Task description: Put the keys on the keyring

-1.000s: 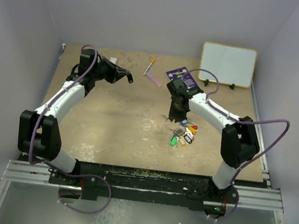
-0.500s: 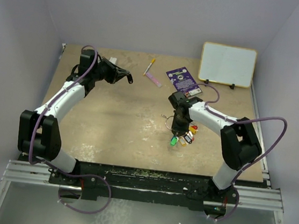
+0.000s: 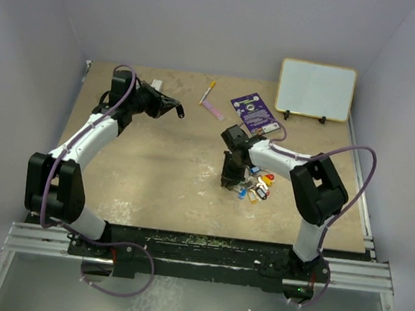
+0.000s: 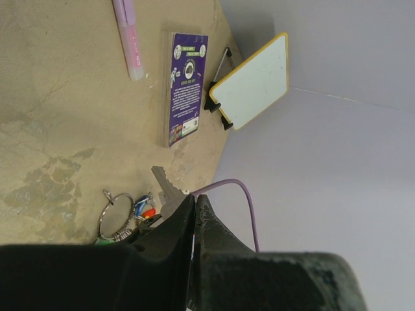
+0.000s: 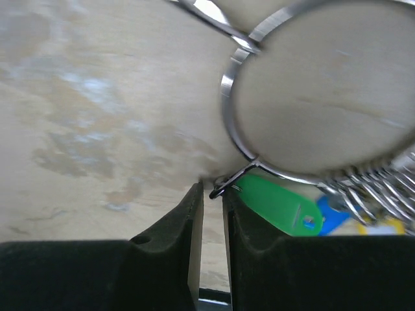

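Lavender walls close in a worn tan worktop [image 3: 167,181] on three sides, and my two arms reach over it from the near edge. A second ago my right gripper [image 3: 228,182] hung close by the purple card [image 3: 254,110] toward the far right corner. It has since come down and toward the near edge, and now stands at the left side of the keys [image 3: 258,189], right of the worktop's middle. My left gripper [image 3: 169,108] has not moved: it hangs clenched on nothing near the far left corner. I count one whiteboard [image 3: 316,90] propped in the far right corner, one purple card before it, one pink marker [image 3: 213,110] and one thin yellow-tipped stick [image 3: 208,93] at the far edge's middle. There is one keyring [image 5: 225,97], lying flat just past my right fingertips. The keys are bunched too tightly for a sure count; I make out a green tag [image 5: 285,207] with blue and yellow behind it, and red and white from above. My right jaws stand almost together with a thin slit between them, and a small wire loop sits at their tips. Whether they pinch it I cannot tell. The keys lie well apart from every edge. A broad stretch of worktop runs between my arms, from the middle to the left edge.
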Motion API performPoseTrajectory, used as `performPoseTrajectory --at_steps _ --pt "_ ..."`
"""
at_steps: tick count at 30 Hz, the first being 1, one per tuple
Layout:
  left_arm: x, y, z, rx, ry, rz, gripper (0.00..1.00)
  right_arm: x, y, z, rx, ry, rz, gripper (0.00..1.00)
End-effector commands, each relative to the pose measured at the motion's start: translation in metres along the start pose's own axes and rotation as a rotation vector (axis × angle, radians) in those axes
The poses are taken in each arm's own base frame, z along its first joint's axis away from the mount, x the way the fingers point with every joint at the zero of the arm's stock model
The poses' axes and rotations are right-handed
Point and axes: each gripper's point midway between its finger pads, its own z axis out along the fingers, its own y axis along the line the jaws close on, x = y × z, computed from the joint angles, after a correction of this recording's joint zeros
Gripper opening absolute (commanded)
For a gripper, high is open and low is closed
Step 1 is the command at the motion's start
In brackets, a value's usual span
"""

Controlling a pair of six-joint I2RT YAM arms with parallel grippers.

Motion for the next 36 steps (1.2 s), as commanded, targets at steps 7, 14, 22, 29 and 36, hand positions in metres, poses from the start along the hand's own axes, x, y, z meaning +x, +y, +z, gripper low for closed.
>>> performPoseTrajectory --at_steps 7,14,22,29,36 --pt "-0.002 -0.016 -0.008 0.055 -0.014 0.04 0.04 -0.029 0.099 -0.048 -0.267 -0.055 -0.1 0.23" --pt "-0.002 -0.016 -0.006 0.056 -0.012 0.038 0.04 -0.014 0.031 -0.058 -0.024 -0.011 -0.022 0.24" --pt "-0.001 -0.014 -0.006 0.054 -0.011 0.037 0.04 0.033 -0.019 -0.053 0.052 0.062 0.087 0.24" --pt "-0.002 -0.015 -0.007 0.054 -0.013 0.037 0.04 0.042 -0.038 -0.042 0.107 0.074 0.11 0.24" --pt "-0.001 -0.017 -0.01 0.058 -0.015 0.04 0.04 0.042 -0.064 -0.033 0.175 0.087 0.149 0.24"
